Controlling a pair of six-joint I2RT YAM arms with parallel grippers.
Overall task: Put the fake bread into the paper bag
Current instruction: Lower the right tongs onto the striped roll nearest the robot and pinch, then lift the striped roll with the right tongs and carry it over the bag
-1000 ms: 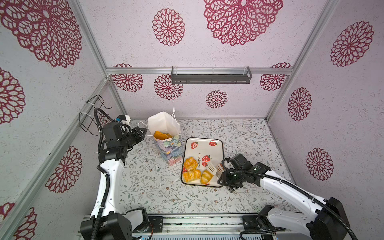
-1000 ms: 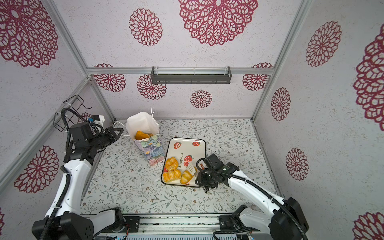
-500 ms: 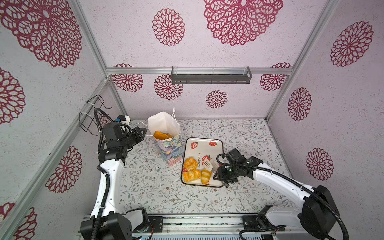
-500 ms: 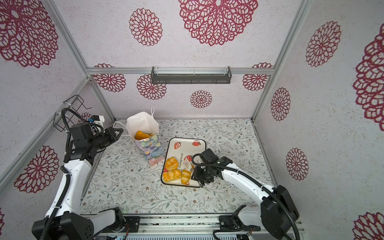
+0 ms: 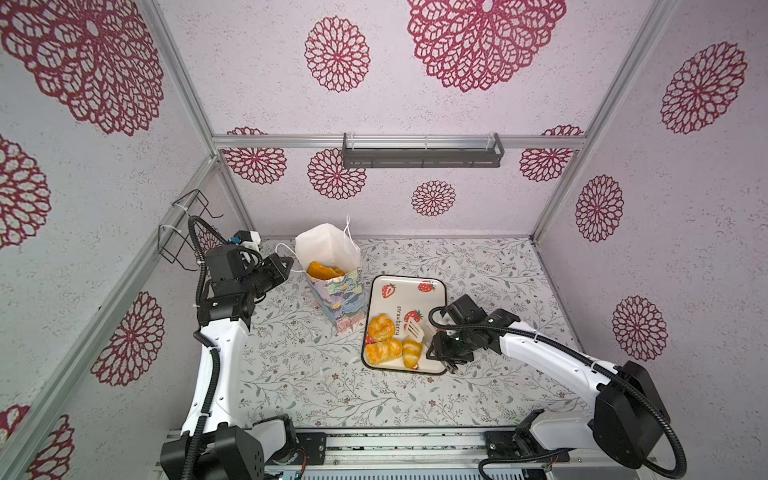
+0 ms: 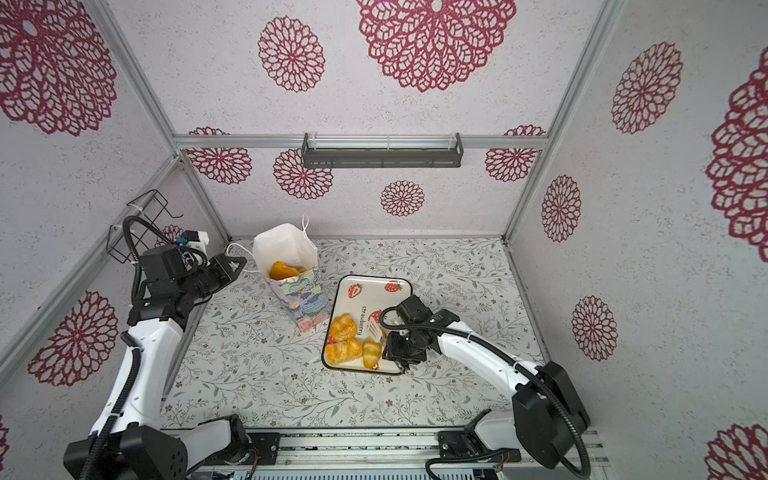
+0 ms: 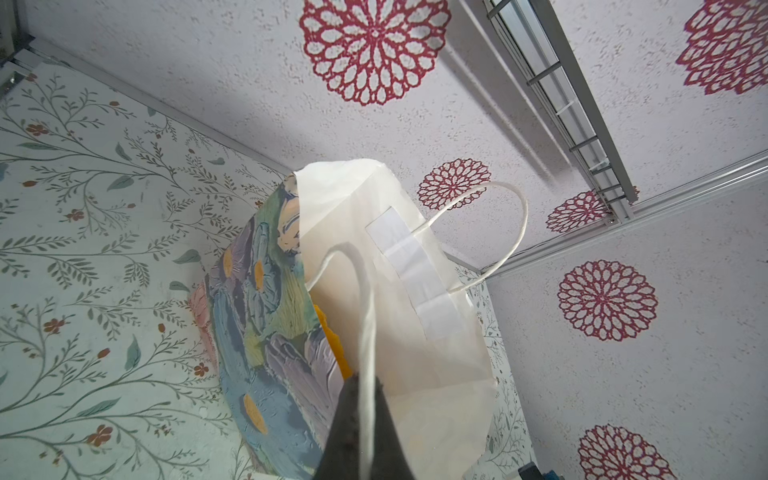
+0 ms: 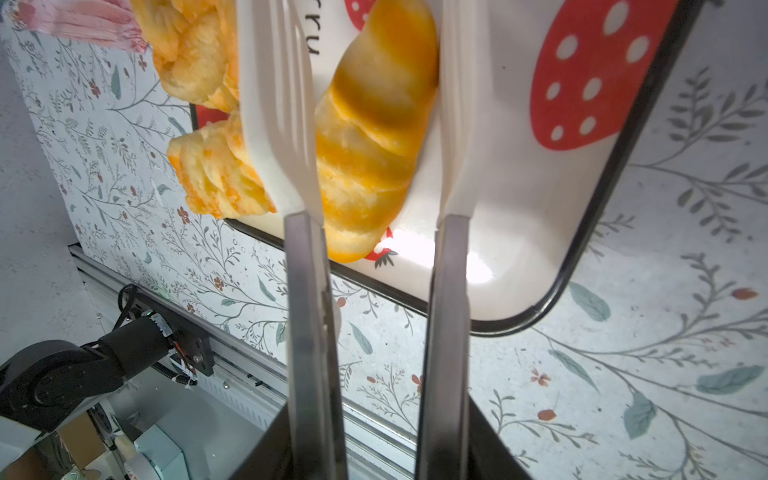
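Note:
The paper bag (image 5: 341,300) (image 6: 300,300) (image 7: 266,332) stands open, tilted, at the back left, with fake bread (image 5: 324,271) (image 6: 284,271) showing inside. My left gripper (image 5: 286,266) (image 6: 239,266) (image 7: 365,382) is shut on the bag's white cord handle (image 7: 368,328). Three more pastries (image 5: 384,351) (image 6: 344,351) lie on the strawberry tray (image 5: 409,291) (image 6: 374,295) (image 8: 519,249). My right gripper (image 5: 440,347) (image 6: 392,347) (image 8: 380,440) is shut on metal tongs (image 5: 414,329) (image 8: 278,104), whose white tips straddle the striped roll (image 5: 412,352) (image 6: 372,353) (image 8: 374,137).
A black wire basket (image 5: 183,228) hangs on the left wall and a dark shelf (image 5: 422,151) on the back wall. The arms' mounting rail (image 5: 395,449) runs along the front edge of the floral table.
My right arm has moved left over the tray, bringing the tongs' tips down around the striped roll, and the tongs have narrowed slightly. The left arm and bag have not moved.

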